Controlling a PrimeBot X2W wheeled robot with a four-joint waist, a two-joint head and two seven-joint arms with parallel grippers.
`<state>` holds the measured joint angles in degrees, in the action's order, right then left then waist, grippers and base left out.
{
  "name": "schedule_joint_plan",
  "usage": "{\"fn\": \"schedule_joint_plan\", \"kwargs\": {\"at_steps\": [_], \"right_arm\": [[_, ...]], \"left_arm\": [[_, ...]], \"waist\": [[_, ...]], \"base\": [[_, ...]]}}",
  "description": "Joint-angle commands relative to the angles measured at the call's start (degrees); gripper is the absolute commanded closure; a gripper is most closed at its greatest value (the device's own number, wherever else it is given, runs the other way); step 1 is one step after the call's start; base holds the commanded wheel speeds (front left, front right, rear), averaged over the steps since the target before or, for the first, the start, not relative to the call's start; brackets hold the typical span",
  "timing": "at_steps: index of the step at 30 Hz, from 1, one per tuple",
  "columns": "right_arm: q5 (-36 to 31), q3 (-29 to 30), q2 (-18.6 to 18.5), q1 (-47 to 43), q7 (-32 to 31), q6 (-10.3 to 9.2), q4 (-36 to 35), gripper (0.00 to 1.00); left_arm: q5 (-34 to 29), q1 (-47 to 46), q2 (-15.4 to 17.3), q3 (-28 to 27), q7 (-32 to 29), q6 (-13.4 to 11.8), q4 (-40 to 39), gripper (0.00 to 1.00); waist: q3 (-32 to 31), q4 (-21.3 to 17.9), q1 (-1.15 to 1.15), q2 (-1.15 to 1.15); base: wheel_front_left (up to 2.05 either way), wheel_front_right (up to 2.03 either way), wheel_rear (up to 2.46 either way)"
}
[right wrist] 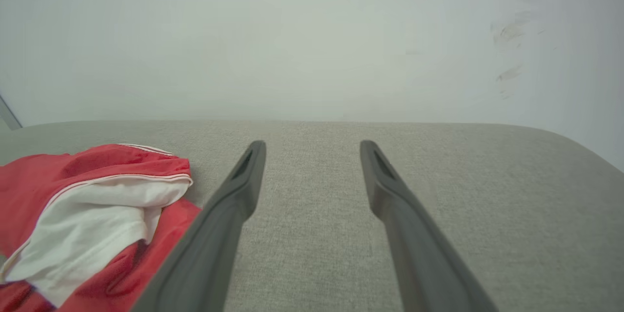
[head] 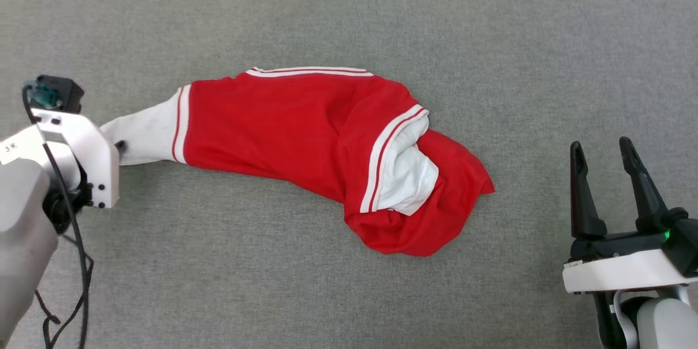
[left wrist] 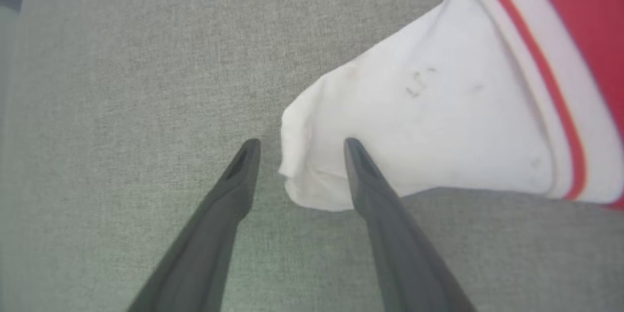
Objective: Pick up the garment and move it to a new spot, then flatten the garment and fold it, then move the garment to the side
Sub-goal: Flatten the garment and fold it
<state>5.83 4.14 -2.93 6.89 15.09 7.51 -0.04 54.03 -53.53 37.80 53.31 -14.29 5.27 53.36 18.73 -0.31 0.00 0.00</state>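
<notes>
Left pincer (left wrist: 301, 144): its jaws stood partly apart with nothing clamped, and the tips were low over the grey surface (left wrist: 122, 83).
Near sleeve (left wrist: 429, 122): the white sleeve's end lay between the left pincer's tips, with one finger overlapping its edge. The cloth rested on the surface and tapered toward that pincer, which suggests a sleeve drawn out straight for flattening.
Right pincer (head: 600, 144): it was wide open and empty, with its fingers pointing away from the robot. It sat well apart from the cloth, probably to stay clear while the other arm worked.
Garment (head: 283, 120): the red jersey began just ahead of the left pincer's tips and ran toward the right pincer's side, stopping short of it. It lay loose on the surface and no print showed.
Other sleeve (head: 406, 174): it was white and tucked under a red flap with striped trim, at the end nearer the right pincer. It was bunched, so that end likely needed spreading next.
Stage: judged to be flattening, with folding not yet begun.
Wall (right wrist: 312, 34): it was pale and stood beyond the surface's far edge, ahead of the right pincer.
</notes>
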Motion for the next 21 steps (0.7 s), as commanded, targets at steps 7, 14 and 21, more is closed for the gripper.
{"fn": "schedule_joint_plan", "kwargs": {"at_steps": [7, 14, 21], "right_arm": [[-0.24, 2.56, 0.1, -1.52, 0.11, -0.04, -0.6, 0.0], [-2.81, 4.0, 0.1, -0.67, 0.11, -0.04, -2.09, 0.0], [-7.09, 3.99, -0.16, 4.64, 0.11, -0.05, -3.89, 0.0]], "left_arm": [[-3.8, -0.81, -2.38, -0.17, 14.78, -1.89, -0.79, 0.0], [-5.24, 1.84, -3.1, -0.75, 24.39, -4.87, -3.52, 0.0], [-6.88, 7.22, -2.2, -3.76, 29.3, -11.0, -11.65, 0.0]], "waist": [[-5.71, 2.54, 0.0, 0.0], [-8.45, 4.47, 0.0, 0.0], [-9.61, 6.48, 0.0, 0.0]], "base": [[0.0, 0.0, 0.0], [0.0, 0.0, 0.0], [0.0, 0.0, 0.0]]}}
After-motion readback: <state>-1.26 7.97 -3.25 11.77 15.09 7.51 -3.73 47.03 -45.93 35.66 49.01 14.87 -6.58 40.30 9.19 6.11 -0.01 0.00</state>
